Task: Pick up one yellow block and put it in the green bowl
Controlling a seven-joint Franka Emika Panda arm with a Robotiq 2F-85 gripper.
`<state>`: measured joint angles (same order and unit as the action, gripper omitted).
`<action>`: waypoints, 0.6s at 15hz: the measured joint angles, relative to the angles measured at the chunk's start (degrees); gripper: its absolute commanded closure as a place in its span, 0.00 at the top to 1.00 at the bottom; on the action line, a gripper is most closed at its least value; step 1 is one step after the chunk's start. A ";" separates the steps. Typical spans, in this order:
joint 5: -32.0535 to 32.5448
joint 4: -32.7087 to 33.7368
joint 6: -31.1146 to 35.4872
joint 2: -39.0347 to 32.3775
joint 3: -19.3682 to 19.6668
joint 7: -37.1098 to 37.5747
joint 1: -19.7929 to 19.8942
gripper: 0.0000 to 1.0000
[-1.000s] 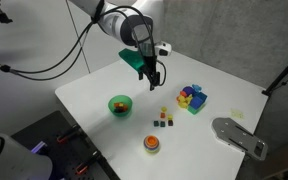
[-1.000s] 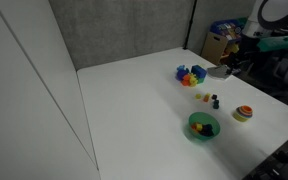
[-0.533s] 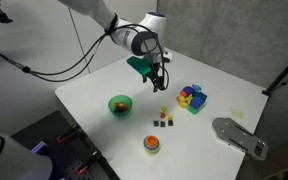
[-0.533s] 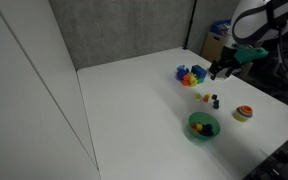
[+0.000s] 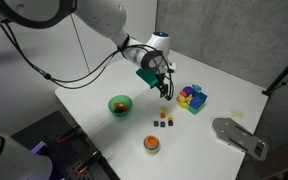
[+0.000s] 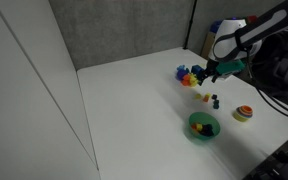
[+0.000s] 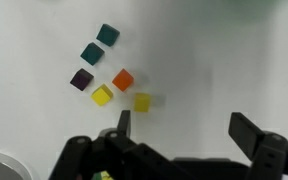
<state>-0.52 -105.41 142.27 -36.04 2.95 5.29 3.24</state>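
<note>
In the wrist view, two yellow blocks [image 7: 142, 102] [image 7: 103, 95] lie on the white table among an orange block [image 7: 123, 79], a purple block [image 7: 81, 79] and two teal blocks [image 7: 108, 34]. My gripper [image 7: 184, 130] is open and empty, with its left finger just below the nearer yellow block. In both exterior views the gripper [image 5: 164, 89] [image 6: 210, 76] hangs above the table near the small blocks [image 5: 164, 119] [image 6: 209, 99]. The green bowl [image 5: 119, 104] [image 6: 203, 125] stands apart from them and holds small items.
A cluster of colourful toys [image 5: 192, 98] [image 6: 189, 75] lies close beside the gripper. An orange and red ring toy [image 5: 151, 144] [image 6: 243, 113] stands near the table's front edge. A grey object [image 5: 239, 136] sits mostly on the table, jutting over its side edge.
The arm has moved lower and closer to the small blocks and the colourful toys. The gripper stays open and the blocks have not moved.
</note>
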 measured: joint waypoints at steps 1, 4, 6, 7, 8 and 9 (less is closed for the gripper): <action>0.00 1.06 0.80 -1.67 0.17 0.00 0.05 1.00; 0.00 4.19 2.97 -6.47 0.84 0.01 0.33 1.00; 0.00 5.94 4.52 -9.40 1.38 0.01 0.62 1.00; 0.00 6.70 5.36 -10.78 1.62 0.01 0.78 1.00; 0.00 7.36 6.34 -12.10 1.83 0.01 0.95 1.00; 0.00 7.99 7.16 -13.29 1.98 0.01 1.07 1.00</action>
<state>-0.52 -97.42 149.43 -49.34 4.93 5.30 4.32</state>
